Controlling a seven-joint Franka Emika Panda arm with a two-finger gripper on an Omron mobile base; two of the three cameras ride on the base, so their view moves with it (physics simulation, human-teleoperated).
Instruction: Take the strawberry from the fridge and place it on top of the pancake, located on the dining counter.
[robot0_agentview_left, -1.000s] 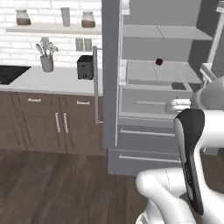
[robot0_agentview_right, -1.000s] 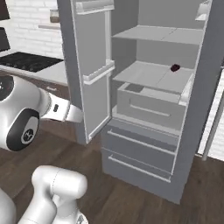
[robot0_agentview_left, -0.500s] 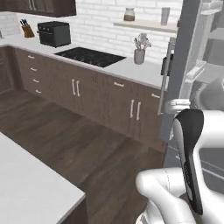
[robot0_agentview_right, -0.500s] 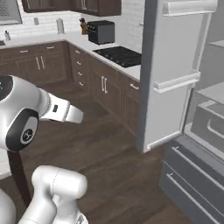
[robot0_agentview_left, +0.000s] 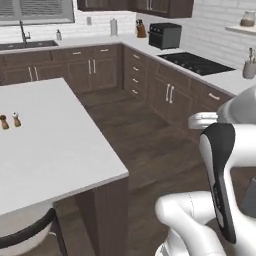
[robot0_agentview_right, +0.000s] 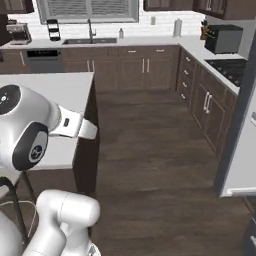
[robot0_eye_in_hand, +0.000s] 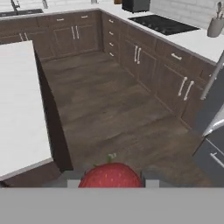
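Fingers of mine close on the strawberry (robot0_eye_in_hand: 111, 176), seen from the hand camera low between my tips, with the dining counter (robot0_eye_in_hand: 17, 105) off to one side of it across dark floor. From the left base camera, that counter (robot0_agentview_left: 55, 145) carries two small shakers (robot0_agentview_left: 10, 120) about midway to its far edge. From the right base camera, its corner (robot0_agentview_right: 55, 92) sits beside my arm. I judge this the carrying step; next I must find the pancake.
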